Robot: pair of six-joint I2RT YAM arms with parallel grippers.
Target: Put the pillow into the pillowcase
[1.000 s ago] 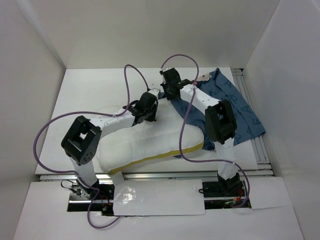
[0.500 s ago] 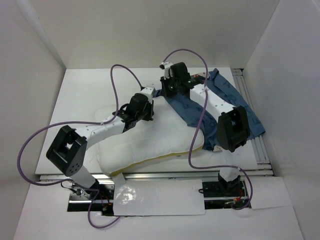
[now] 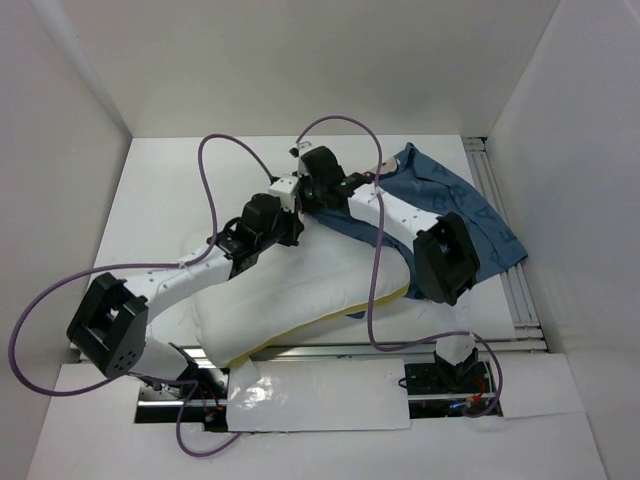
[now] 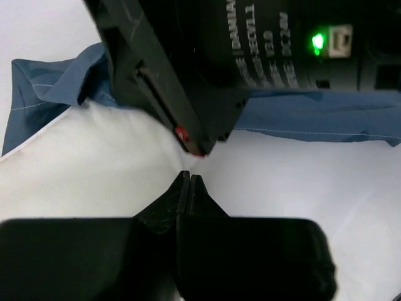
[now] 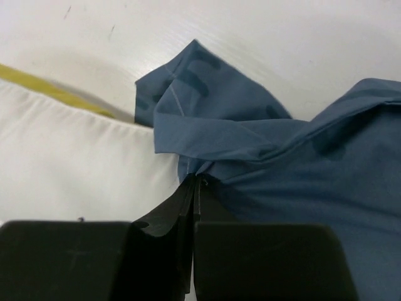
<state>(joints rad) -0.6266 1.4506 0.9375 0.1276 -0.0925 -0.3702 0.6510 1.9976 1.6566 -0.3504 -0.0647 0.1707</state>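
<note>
Right hand (image 5: 195,180), reaching forward-left, pinches pillowcase (image 5: 294,182) edge (left hand (image 4: 188,183) closed).

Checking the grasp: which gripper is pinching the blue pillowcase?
The right gripper: it is shut on a bunched pillowcase fold; the left gripper is shut over the white pillow.

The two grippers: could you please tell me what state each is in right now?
Left gripper: shut against the pillow; a pinch of fabric cannot be told.
Right gripper: shut on a bunched fold of the pillowcase.
</note>
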